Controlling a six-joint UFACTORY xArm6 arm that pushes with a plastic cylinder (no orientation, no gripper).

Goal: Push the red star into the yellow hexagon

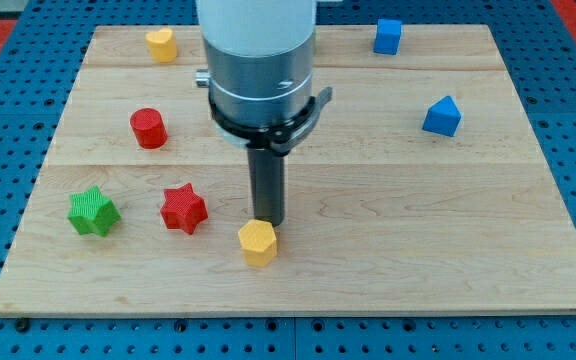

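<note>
The red star (183, 209) lies on the wooden board (388, 250) at the lower left of centre. The yellow hexagon (257, 242) lies to its right and a little lower, a short gap away. My tip (269, 221) stands just above and to the right of the yellow hexagon, touching or nearly touching its top right edge. The tip is to the right of the red star, well apart from it. The arm's grey body (258, 60) hides part of the board's top middle.
A green star (93, 212) lies left of the red star. A red cylinder (149, 128) sits above them. A yellow heart-like block (161, 44) is at the top left. A blue cube (388, 36) and a blue triangular block (442, 116) are at the top right.
</note>
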